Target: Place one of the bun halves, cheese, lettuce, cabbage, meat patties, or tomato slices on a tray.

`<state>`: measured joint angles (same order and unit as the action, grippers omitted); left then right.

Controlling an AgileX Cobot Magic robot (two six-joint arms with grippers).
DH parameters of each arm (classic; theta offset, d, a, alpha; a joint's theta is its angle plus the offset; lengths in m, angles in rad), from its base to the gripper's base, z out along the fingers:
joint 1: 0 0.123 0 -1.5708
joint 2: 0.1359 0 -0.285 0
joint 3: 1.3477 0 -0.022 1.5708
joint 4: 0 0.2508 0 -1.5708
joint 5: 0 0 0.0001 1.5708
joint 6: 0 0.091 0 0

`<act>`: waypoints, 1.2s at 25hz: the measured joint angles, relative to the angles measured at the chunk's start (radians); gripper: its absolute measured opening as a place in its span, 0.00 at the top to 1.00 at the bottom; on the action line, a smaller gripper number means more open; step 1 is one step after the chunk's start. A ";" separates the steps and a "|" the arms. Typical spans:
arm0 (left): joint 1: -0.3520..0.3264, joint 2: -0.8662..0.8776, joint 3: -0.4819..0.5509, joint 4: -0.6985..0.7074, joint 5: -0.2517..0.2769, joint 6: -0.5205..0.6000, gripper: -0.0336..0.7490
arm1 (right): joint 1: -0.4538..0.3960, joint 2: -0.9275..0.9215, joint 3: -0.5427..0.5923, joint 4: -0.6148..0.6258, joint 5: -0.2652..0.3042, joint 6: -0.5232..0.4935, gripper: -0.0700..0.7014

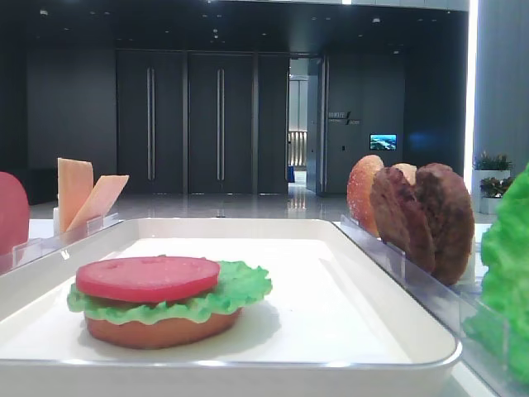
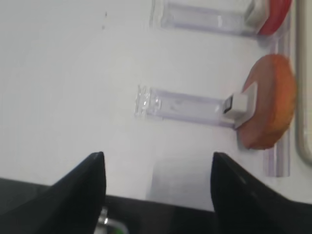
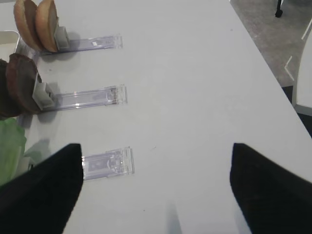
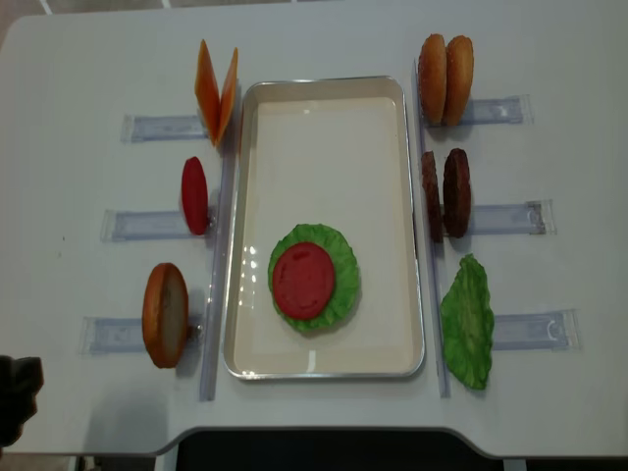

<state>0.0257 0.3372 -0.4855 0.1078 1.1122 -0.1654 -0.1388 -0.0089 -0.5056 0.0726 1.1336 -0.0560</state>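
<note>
On tray (image 4: 412, 294): tomato slice (image 4: 303, 280) atop lettuce (image 4: 339, 257), well apart from wide-open, empty left fingers (image 2: 95, 168).

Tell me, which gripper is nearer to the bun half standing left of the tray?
The left. The left gripper hovers just outside that bun half, whose holder strip lies ahead of its fingers. The right gripper is over the table's opposite side, beyond the tray.

Ruffled bright green toy lettuce leaf (image 1: 508, 273) is cut off by the low view's right edge. Flat red-pink tomato slice (image 1: 11, 212) is cropped at its left edge. Left claw (image 4: 18, 397) is mostly out of overhead view.
</note>
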 joint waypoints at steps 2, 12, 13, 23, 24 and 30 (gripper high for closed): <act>0.000 -0.117 0.000 -0.013 0.000 0.000 0.31 | 0.000 0.000 0.000 0.000 0.000 0.000 0.16; 0.000 -0.352 0.008 -0.019 0.001 -0.001 0.32 | 0.000 0.000 0.000 0.000 0.000 0.000 0.16; 0.000 -0.352 0.008 -0.019 0.001 -0.001 0.32 | 0.000 0.000 0.000 0.000 0.000 0.000 0.16; 0.000 -0.352 0.008 -0.020 0.001 -0.001 0.34 | 0.000 0.000 0.000 0.000 0.000 0.000 0.16; 0.000 -0.352 0.008 -0.020 0.001 -0.001 0.33 | 0.000 0.000 0.000 0.000 0.000 0.000 0.16; 0.000 -0.352 0.008 -0.020 0.001 -0.001 0.34 | 0.000 0.000 0.000 0.000 0.000 0.000 0.16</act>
<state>0.0257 -0.0149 -0.4774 0.0875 1.1131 -0.1661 -0.1388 -0.0089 -0.5056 0.0726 1.1336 -0.0560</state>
